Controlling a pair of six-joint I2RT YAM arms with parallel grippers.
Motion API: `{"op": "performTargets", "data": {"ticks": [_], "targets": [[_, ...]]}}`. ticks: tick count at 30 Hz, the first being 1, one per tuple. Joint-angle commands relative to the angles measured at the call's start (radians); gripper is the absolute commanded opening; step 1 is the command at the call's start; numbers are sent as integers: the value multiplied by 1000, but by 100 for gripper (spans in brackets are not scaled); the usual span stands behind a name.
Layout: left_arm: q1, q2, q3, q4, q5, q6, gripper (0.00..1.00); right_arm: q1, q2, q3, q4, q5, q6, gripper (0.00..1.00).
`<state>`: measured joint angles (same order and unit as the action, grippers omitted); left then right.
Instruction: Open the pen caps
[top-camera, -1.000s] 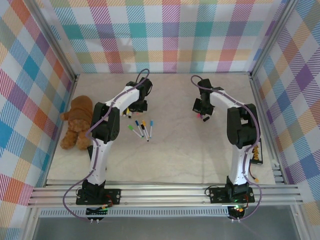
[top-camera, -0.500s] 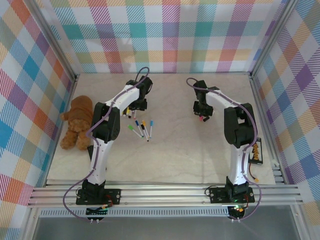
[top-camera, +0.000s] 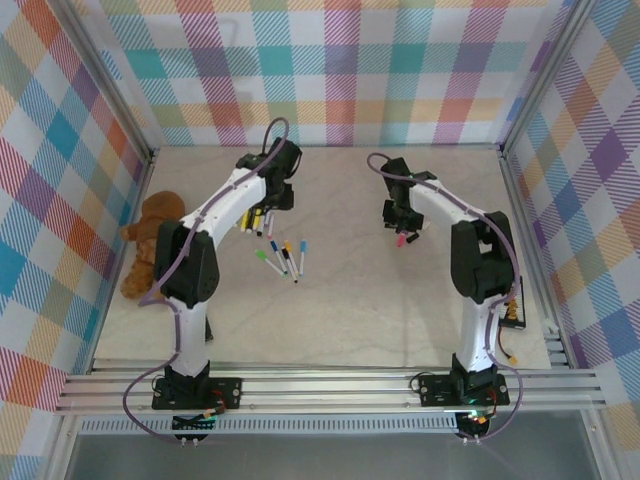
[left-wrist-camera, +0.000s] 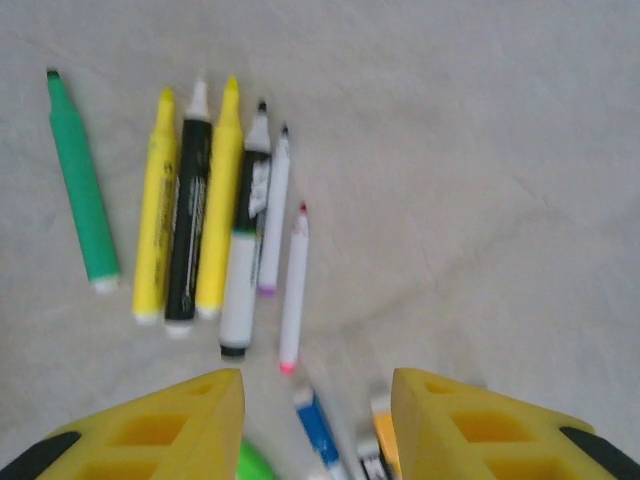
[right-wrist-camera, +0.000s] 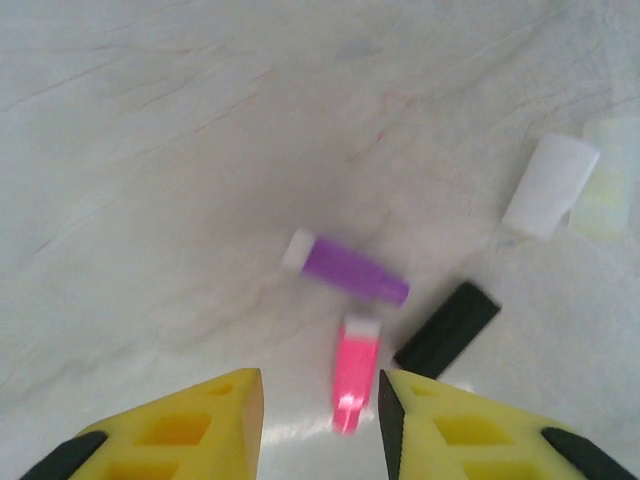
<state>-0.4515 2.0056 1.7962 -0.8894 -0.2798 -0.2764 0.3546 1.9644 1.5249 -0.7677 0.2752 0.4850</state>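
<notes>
Under right end effector (right-wrist-camera: 320, 405): pink cap (right-wrist-camera: 356, 375), purple cap (right-wrist-camera: 355, 272), loose; jaws apart.

Top view: bear (top-camera: 150, 250) at the table's (top-camera: 380, 320) left edge. Pens (top-camera: 283, 260) lie scattered left of centre. Behind them a pen row (left-wrist-camera: 200, 220) lies side by side. Loose caps (right-wrist-camera: 355, 272) cluster right of centre, well apart from the pens.
</notes>
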Motion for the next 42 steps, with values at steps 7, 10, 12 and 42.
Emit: {"op": "performTargets", "data": {"ticks": [7,10,12,42], "targets": [[-82,-192,-329,173,63,-106,43,40,-255,-194,101,-166,63,38],[-109,-192,-361,197,69,-115,44,46,-290,-232,117,-179,73,38],[-121,-172,-362,203,89,-121,44,46,-301,-248,122,-186,72,38],[-206,40,-354,184,95,-154,35,48,-258,-299,179,-237,78,34]]}}
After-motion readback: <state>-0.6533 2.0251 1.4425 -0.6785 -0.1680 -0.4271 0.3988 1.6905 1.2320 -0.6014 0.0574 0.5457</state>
